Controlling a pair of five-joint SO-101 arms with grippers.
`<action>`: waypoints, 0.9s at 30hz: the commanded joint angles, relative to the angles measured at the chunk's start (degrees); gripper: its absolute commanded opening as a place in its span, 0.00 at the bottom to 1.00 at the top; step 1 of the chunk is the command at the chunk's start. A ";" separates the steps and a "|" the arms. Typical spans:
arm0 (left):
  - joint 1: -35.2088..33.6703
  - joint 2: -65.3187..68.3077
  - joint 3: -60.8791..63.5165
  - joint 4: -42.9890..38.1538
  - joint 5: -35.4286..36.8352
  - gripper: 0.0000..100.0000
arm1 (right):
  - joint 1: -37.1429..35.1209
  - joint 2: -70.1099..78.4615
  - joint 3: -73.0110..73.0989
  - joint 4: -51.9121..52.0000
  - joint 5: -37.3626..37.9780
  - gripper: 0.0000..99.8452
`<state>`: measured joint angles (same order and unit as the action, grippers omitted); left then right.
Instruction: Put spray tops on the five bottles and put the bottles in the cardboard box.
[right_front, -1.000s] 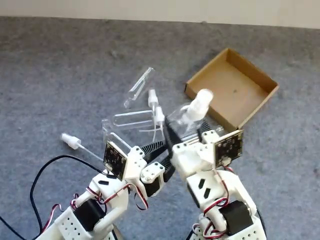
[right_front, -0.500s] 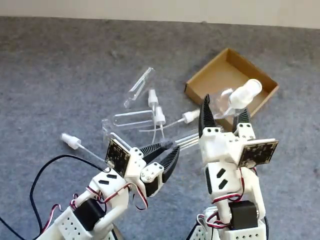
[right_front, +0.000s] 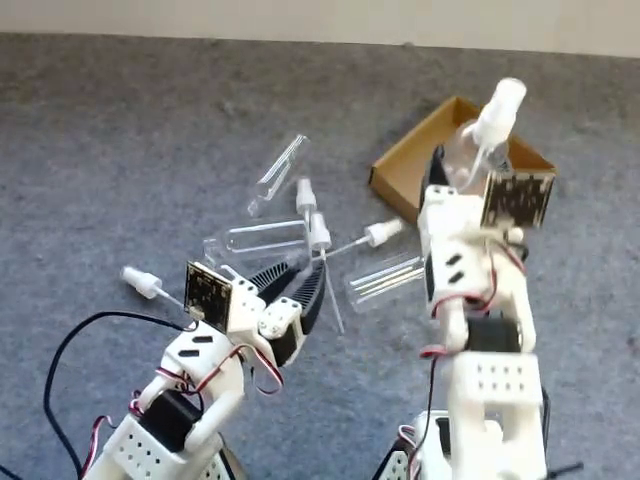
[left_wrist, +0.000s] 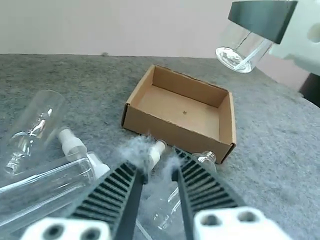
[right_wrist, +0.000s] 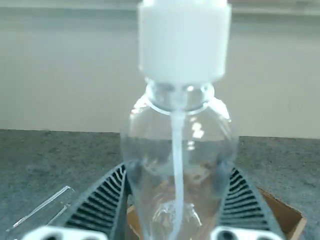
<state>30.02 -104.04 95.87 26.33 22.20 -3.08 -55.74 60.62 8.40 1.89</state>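
Bottle (right_wrist: 177, 150) seemed light, slick, thin-walled; best held mid-body | right gripper (right_wrist: 177, 200) clasped it | left gripper (left_wrist: 158, 169) narrowly parted, empty

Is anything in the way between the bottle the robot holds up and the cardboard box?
Nothing visible is. The right gripper holds the bottle, spray top on, in the air about over the cardboard box, and the box's floor looks bare.

Glossy clear bottle (right_wrist: 177, 165), matt cardboard box (left_wrist: 165, 131), fuzzy tabletop (right_front: 120, 120)
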 joint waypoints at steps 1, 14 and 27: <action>-1.01 -0.57 1.19 0.09 -0.70 0.04 | 1.45 8.31 -6.64 -5.67 0.53 0.17; -1.27 -0.31 1.19 0.18 -0.70 0.04 | 1.54 36.79 -16.31 -22.02 0.97 0.17; -1.27 -0.31 1.19 0.18 -0.70 0.04 | 5.05 60.70 -35.12 -25.89 0.97 0.17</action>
<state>29.49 -104.04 95.87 26.33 22.20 1.23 4.13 31.60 -15.87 2.07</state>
